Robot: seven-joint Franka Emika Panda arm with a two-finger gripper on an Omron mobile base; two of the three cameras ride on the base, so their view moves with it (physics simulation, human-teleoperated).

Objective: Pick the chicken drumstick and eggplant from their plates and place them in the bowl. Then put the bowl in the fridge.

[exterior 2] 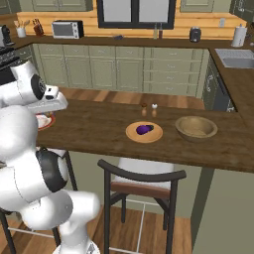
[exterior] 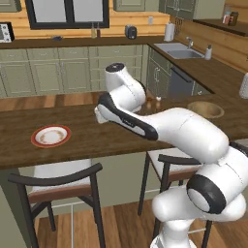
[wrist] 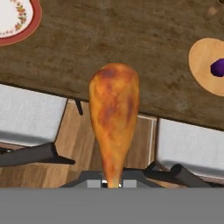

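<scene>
Above the counter edge (wrist: 131,94), chicken drumstick (wrist: 113,118) in pincer (wrist: 113,183)

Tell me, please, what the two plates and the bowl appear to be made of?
Red-rimmed plate: seemingly glazed ceramic, white with a floral print. Tan plate under the eggplant: matte wood, flat, uniform colour. Bowl: light-brown wood, thick rim, matte.

The arm (exterior: 184,131) is glossy white, built of rounded, bulbous segments with dark bands at its joints.
</scene>
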